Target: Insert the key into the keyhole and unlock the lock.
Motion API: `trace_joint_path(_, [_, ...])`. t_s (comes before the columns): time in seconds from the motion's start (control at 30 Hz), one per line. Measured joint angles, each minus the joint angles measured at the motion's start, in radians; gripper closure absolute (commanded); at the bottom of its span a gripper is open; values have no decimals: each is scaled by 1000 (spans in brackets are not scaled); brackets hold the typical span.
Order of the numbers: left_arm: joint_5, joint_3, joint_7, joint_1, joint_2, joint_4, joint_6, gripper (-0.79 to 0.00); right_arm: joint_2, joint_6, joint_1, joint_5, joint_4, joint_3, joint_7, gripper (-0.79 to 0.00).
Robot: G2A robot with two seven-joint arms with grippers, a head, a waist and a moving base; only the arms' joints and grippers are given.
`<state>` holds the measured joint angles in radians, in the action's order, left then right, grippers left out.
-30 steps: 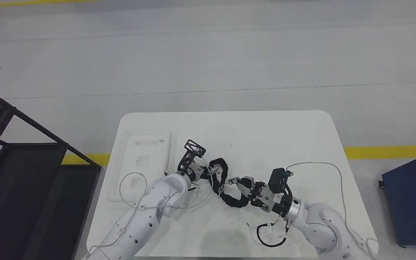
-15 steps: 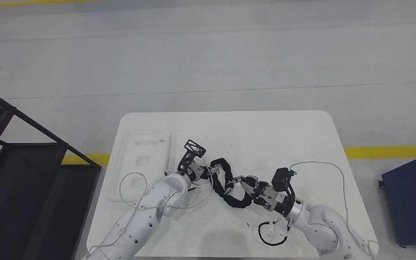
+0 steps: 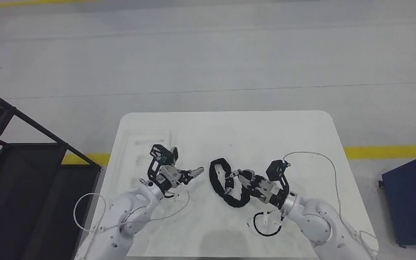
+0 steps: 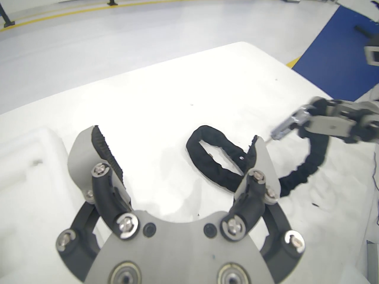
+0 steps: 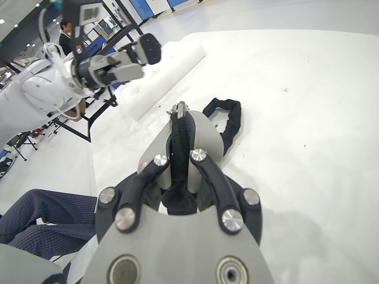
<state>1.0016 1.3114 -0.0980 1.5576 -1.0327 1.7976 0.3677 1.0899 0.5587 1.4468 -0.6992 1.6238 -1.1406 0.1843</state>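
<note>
Seemingly fabric-sleeved black cable lock (image 4: 217, 175), looped

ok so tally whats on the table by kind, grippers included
lock: 1 (black)
foam tray: 1 (white)
grippers: 2, the left gripper open, the right gripper shut on the lock's metal end
total: 4

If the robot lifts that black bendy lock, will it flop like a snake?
Probably floppy: the cable lock lies in loose curves on the table, with a wrinkled sleeve. Lifted, it would likely sag from the right gripper, which pinches its metal end. It seems unlikely to roll.
</note>
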Motion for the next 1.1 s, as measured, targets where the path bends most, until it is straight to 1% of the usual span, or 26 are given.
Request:
trace_joint_path(0.03, [-10,47,38,42,8,5,53,-785,2,-8,-11,7,-9,5,11,0])
trace_joint_path(0.1, [-33,115,98,100,17,4,125,-785,4,-18,-27,16,-22,10,25,0])
trace_joint_path(0.13, [-42,161,142,135,22,-1,163,-785,6,-21,-37,21,-32,13,31,0])
trace_joint_path(0.17, [-38,195,181,160,24,-7,178,-785,7,-24,-45,23,-40,14,34,0])
trace_joint_path(0.23, [-20,263,277,217,27,-22,180,-785,9,-42,-58,24,-59,15,38,0])
trace_joint_path(0.27, [-25,284,312,239,27,-30,186,-785,10,-53,-62,27,-67,15,38,0])
trace_joint_path(0.33, [-42,323,365,276,28,-48,211,-785,13,-77,-68,43,-83,14,30,0])
trace_joint_path(0.43, [-42,363,395,312,29,-68,217,-785,17,-85,-73,95,-105,10,15,0])
trace_joint_path(0.47, [-41,367,398,318,29,-70,216,-785,17,-79,-79,100,-108,9,20,-132])
trace_joint_path(0.5, [-41,368,398,321,29,-70,216,-785,16,-77,-85,89,-109,9,28,-348])
trace_joint_path(0.53, [-41,368,398,321,29,-70,216,-785,16,-81,-88,55,-108,10,34,-785])
trace_joint_path(0.73, [-41,367,398,320,29,-69,216,-785,19,-143,-92,19,-108,13,60,-785])
trace_joint_path(0.9, [-42,367,398,320,29,-69,216,-785,19,-154,-84,-2,-93,5,48,-785])
trace_joint_path(1.0, [-42,367,398,320,29,-69,216,-785,15,-142,-66,-49,-51,-13,7,-785])
trace_joint_path(1.1, [-42,367,398,320,29,-69,216,-785,7,-91,-27,-113,7,-47,-68,-785])
